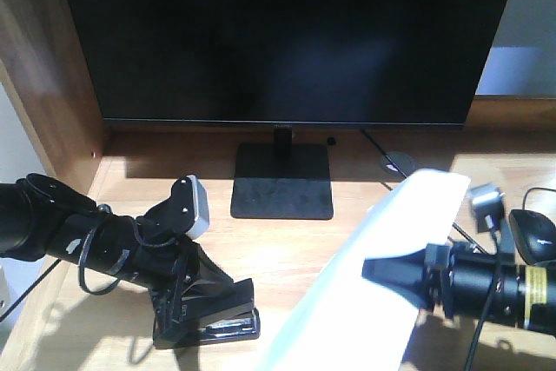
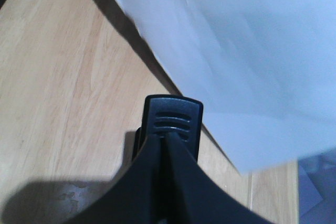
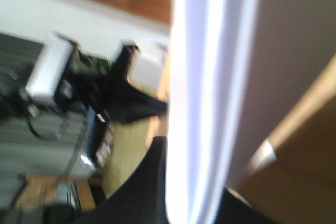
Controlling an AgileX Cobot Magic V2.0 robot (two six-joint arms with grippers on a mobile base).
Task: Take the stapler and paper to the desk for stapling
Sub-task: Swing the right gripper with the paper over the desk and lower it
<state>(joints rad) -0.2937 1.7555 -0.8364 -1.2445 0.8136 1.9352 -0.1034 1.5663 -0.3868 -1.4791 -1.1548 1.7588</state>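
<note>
The black stapler (image 1: 213,323) is low over the pale wooden desk (image 1: 287,249) at the front left, and my left gripper (image 1: 201,288) is shut on it. In the left wrist view the stapler's ribbed end (image 2: 173,116) sticks out past the closed fingertips of the left gripper (image 2: 169,139). The white paper (image 1: 382,249) hangs slanted above the desk at the front right, with my right gripper (image 1: 375,268) shut on its edge. The right wrist view, blurred, shows the paper (image 3: 210,77) edge-on between the dark fingers of the right gripper (image 3: 197,182). The paper (image 2: 236,51) hangs just right of the stapler.
A large black monitor (image 1: 287,32) stands at the back on a square black base (image 1: 282,182). A black mouse (image 1: 534,232) with its cable sits at the right edge. The round cable hole (image 1: 400,162) is behind the paper. A darker wooden side panel (image 1: 43,67) walls the left.
</note>
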